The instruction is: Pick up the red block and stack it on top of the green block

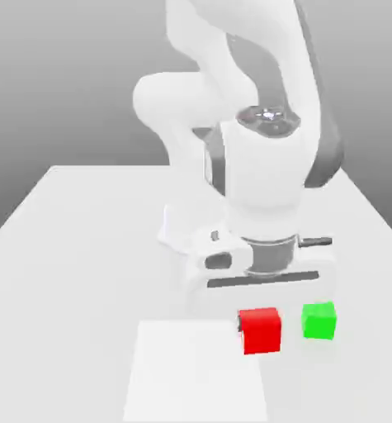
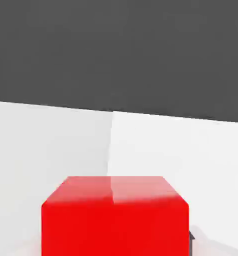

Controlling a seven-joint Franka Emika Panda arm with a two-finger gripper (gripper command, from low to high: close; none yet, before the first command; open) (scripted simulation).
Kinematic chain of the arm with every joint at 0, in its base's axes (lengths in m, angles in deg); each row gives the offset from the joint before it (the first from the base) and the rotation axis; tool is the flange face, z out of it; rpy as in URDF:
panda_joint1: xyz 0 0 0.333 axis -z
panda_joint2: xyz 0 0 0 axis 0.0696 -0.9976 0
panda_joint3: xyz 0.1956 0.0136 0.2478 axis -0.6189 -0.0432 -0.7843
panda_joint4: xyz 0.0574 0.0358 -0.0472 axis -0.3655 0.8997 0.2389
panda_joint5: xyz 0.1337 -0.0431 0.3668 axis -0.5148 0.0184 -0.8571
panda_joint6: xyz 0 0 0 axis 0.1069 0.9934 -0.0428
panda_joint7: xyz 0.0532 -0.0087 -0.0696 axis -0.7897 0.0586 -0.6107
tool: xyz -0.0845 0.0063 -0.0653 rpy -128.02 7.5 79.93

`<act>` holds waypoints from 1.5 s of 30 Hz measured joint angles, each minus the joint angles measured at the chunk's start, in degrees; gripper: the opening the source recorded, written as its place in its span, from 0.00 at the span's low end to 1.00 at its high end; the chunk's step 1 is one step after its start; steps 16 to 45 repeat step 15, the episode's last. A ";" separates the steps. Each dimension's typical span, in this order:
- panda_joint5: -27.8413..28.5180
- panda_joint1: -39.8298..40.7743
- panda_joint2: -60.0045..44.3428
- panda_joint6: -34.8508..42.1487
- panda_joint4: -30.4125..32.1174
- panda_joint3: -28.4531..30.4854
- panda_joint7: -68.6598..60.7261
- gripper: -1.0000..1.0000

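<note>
We find the gripper's (image 1: 259, 325) jaws clamped on the red block (image 1: 262, 332), lower centre of the exterior view; stacking on the green block (image 1: 318, 321), lower right, remains.

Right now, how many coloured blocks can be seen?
2. The red block is at the gripper, by the white panel's edge; the green block stands apart toward the exterior view's right. Others could be hidden behind the arm.
</note>
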 joint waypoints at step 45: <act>8.63 -9.72 -4.99 -11.94 7.44 -1.93 -5.06 1.00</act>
